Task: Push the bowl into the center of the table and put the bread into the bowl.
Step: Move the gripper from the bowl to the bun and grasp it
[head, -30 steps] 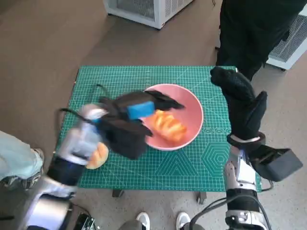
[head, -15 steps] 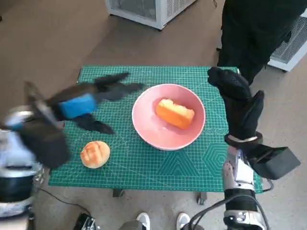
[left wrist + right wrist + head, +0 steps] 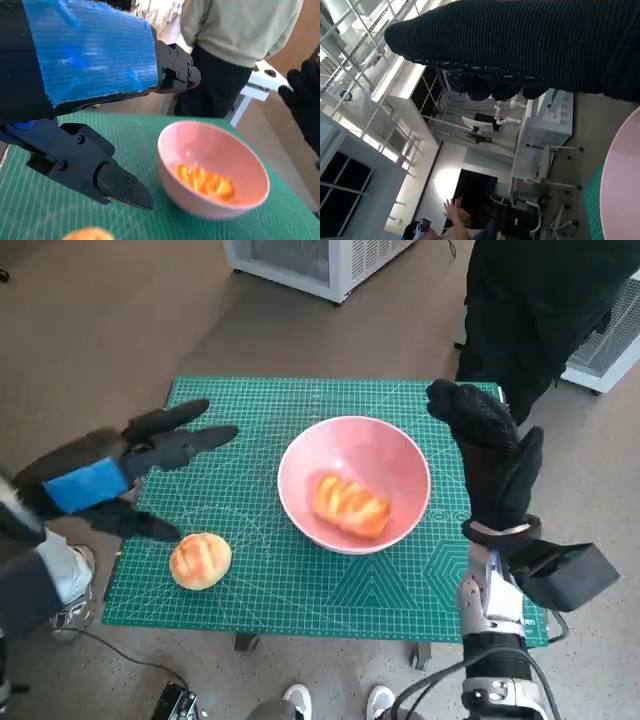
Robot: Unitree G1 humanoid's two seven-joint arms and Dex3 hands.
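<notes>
The left hand hovers over the bench's left edge, fingers spread and holding nothing. Just near of it, a round bun lies on the green mat by the near-left corner. Right of the bun, about mid-bench, stands the pink bowl, with an orange-crusted piece of bread inside it; the left wrist view shows the same bread low in the bowl. Right of the bowl, the right hand is raised above the bench's right edge, empty, its fingers extended. A person in dark clothes stands at the far right.
</notes>
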